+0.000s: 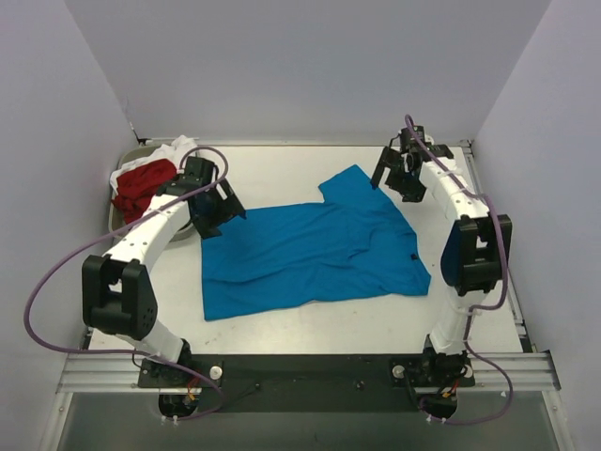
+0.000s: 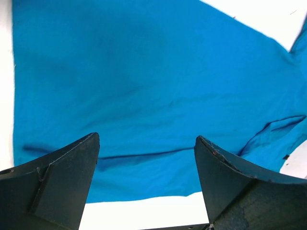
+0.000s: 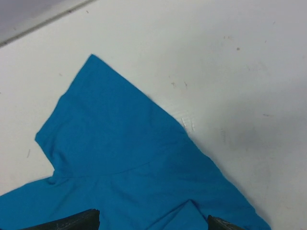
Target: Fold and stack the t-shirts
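A bright blue t-shirt (image 1: 310, 249) lies spread flat on the white table, one sleeve pointing to the far side, a small black tag at its right edge. My left gripper (image 1: 218, 209) hovers open over the shirt's far left corner; in the left wrist view (image 2: 146, 143) its jaws stand wide apart over the blue cloth (image 2: 144, 81). My right gripper (image 1: 396, 178) is open above the table just right of the far sleeve; the right wrist view shows the sleeve (image 3: 105, 143) and only the fingertips (image 3: 72, 221). Red (image 1: 143, 183) and white (image 1: 177, 148) shirts are piled at the far left.
A grey tray (image 1: 116, 214) holds the pile of shirts at the far left corner. White walls enclose the table at the back and sides. The black base rail (image 1: 310, 368) runs along the near edge.
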Controlling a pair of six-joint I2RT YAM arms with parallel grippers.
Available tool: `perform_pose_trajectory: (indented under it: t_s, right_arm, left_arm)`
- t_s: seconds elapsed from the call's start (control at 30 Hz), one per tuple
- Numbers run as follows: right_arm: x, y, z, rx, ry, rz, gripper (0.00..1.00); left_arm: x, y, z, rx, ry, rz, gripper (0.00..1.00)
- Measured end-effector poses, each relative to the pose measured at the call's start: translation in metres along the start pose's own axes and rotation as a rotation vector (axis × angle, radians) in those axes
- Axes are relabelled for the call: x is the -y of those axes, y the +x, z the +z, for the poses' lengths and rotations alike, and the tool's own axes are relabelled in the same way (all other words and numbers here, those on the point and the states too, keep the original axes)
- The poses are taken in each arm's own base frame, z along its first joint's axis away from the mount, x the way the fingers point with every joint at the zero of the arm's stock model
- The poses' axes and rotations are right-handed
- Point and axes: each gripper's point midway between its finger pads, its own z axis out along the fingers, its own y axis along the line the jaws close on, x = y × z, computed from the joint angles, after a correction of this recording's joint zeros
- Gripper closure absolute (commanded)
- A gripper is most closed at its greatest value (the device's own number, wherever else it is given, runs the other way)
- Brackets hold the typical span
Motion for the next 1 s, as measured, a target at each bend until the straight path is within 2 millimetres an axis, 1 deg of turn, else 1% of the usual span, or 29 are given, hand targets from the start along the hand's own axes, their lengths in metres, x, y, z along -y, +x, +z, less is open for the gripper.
perform_pose_trajectory:
  t_s: [0.1, 0.17, 0.2, 0.23, 0.3, 0.4, 0.5, 0.63, 0.73, 0.8, 0.87, 0.93, 1.0]
  right_arm:
    - [0.007, 0.016, 0.030, -0.090, 0.002, 0.023, 0.08]
    - [0.005, 0.027, 0.041, -0.127, -0.007, 0.023, 0.08]
    - [0.003, 0.031, 0.043, -0.138, -0.012, 0.021, 0.08]
    - [0.001, 0.038, 0.044, -0.153, -0.020, 0.017, 0.08]
    - [-0.001, 0.043, 0.045, -0.166, -0.028, 0.015, 0.08]
    - [-0.005, 0.046, 0.047, -0.170, -0.043, 0.010, 0.08]
    - [-0.001, 0.048, 0.052, -0.168, -0.040, 0.018, 0.08]
    - [0.013, 0.055, 0.061, -0.179, -0.021, 0.043, 0.08]
    - [0.028, 0.064, 0.068, -0.198, 0.000, 0.066, 0.08]
    - [0.035, 0.072, 0.073, -0.211, 0.010, 0.077, 0.08]
    - [0.045, 0.085, 0.077, -0.229, 0.026, 0.086, 0.08]
    - [0.047, 0.089, 0.070, -0.221, 0.025, 0.087, 0.08]
    - [0.046, 0.094, 0.053, -0.200, 0.015, 0.075, 0.08]
  left_arm:
    - [0.013, -0.010, 0.006, -0.002, 0.019, 0.000, 0.10]
    - [0.020, -0.016, 0.010, 0.001, 0.032, 0.001, 0.10]
    - [0.023, -0.018, 0.013, 0.001, 0.036, 0.001, 0.10]
    - [0.025, -0.019, 0.015, -0.003, 0.039, 0.000, 0.10]
    - [0.026, -0.018, 0.022, -0.015, 0.039, 0.000, 0.10]
    - [0.025, -0.016, 0.031, -0.035, 0.034, -0.002, 0.10]
    - [0.026, -0.014, 0.036, -0.046, 0.037, -0.003, 0.10]
    - [0.028, -0.014, 0.037, -0.048, 0.046, -0.003, 0.10]
    - [0.028, -0.015, 0.038, -0.047, 0.049, -0.003, 0.10]
    - [0.028, -0.015, 0.038, -0.047, 0.049, -0.003, 0.10]
    - [0.028, -0.015, 0.038, -0.047, 0.050, -0.003, 0.10]
    - [0.029, -0.014, 0.038, -0.045, 0.054, -0.001, 0.10]
    - [0.027, -0.008, 0.035, -0.042, 0.061, 0.006, 0.10]
